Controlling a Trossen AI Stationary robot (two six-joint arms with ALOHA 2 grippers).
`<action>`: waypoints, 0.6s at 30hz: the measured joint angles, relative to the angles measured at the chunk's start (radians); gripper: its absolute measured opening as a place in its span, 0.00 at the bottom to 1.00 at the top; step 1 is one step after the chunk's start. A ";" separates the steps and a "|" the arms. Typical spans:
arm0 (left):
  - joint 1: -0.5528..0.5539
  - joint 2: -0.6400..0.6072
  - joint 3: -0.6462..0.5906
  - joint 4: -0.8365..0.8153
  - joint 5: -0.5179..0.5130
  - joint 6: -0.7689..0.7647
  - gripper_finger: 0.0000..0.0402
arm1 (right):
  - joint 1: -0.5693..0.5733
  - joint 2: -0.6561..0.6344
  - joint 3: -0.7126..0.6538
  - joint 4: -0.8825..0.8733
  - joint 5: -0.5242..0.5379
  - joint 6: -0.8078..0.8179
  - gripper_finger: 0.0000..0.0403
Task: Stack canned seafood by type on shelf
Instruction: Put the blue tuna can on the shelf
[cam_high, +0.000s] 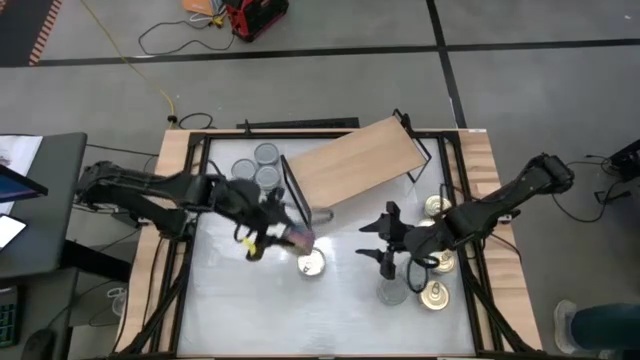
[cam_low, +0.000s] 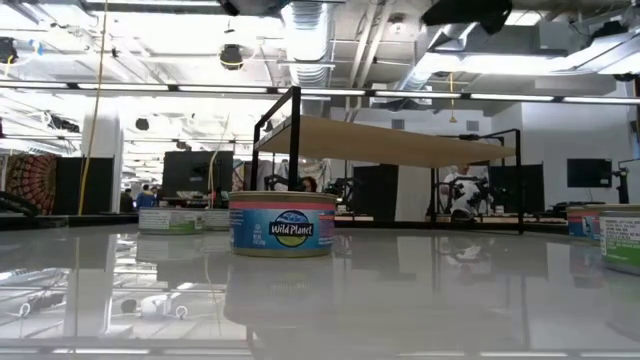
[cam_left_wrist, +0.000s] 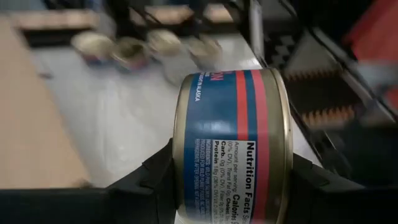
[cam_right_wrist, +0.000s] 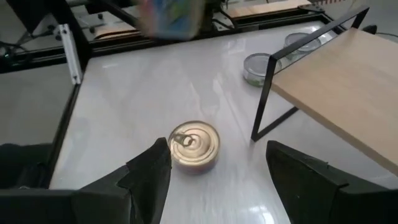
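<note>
My left gripper (cam_high: 288, 236) hangs above the table's middle, shut on a tin of canned seafood with a blue and red label (cam_left_wrist: 233, 137). A gold-lidded tin (cam_high: 312, 264) stands on the white table just near of it, also the gold-lidded tin (cam_right_wrist: 194, 144) seen in the right wrist view. My right gripper (cam_high: 374, 240) hovers open to that tin's right, holding nothing. The shelf (cam_high: 355, 160), a tan board on a black frame, stands at the far middle. Three grey-topped tins (cam_high: 258, 168) sit on the table at its left end. My left gripper pinches the tin between its two fingers (cam_left_wrist: 149, 183), one on each flat end (cam_left_wrist: 180, 162), so the labelled side wall faces the wrist camera. The tin is turned on its edge and lifted clear of the table.
Several more tins (cam_high: 437, 262) stand on the table at the right, under and beside my right arm. The Wild Planet tin (cam_low: 282, 224) stands in front of the shelf's black legs (cam_low: 293, 150). Bare tabletop lies toward the near edge.
</note>
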 joint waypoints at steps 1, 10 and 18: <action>0.026 0.005 0.014 0.008 -0.001 -0.004 0.45 | 0.002 -0.011 0.000 -0.010 0.000 -0.001 0.71; 0.396 0.194 0.099 0.159 0.355 -0.159 0.45 | -0.024 -0.079 -0.002 -0.148 -0.003 -0.067 0.71; 0.577 0.418 0.279 -0.023 0.467 -0.135 0.45 | -0.065 -0.105 -0.043 -0.086 -0.003 -0.159 0.71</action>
